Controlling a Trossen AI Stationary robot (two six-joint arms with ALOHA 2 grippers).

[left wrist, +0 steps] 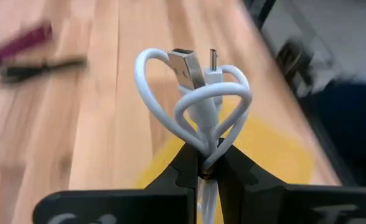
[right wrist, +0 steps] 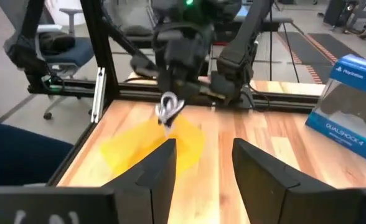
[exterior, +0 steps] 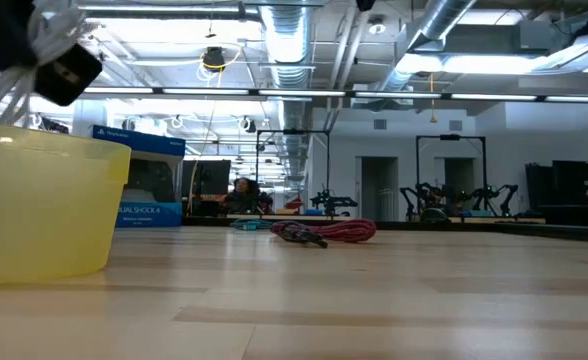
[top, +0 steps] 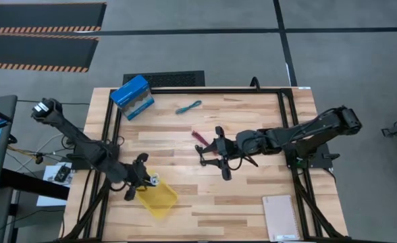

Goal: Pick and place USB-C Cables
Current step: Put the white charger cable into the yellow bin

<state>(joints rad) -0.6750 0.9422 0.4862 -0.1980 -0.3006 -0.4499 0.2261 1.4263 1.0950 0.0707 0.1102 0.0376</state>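
My left gripper [left wrist: 205, 168] is shut on the white cable [left wrist: 195, 93], a small looped bundle with both plugs showing, and holds it over the yellow tray [top: 156, 197] near the table's near-left corner. My right gripper [right wrist: 201, 146] is open at mid-table [top: 209, 155] and points toward the left arm, touching nothing. The dark red cable [top: 200, 138] lies flat on the wood just beyond it. The teal cable [top: 188, 106] lies farther back. A black cable [left wrist: 40, 67] shows blurred beside the dark red one in the left wrist view. My left gripper pinches the white cable between its two fingertips at the point where the loops gather [left wrist: 203, 148]. The loops and both plugs stand out beyond the fingertips. A strand [left wrist: 206, 199] runs back between the fingers. The bundle is lifted clear, above the yellow tray [right wrist: 152, 146].
A blue box [top: 132, 96] stands at the far-left corner. A pale notebook [top: 279, 216] lies at the near-right corner. Black frame rails [top: 111, 128] run along the table's left, far and right sides. Bare wood lies between the tray and the notebook.
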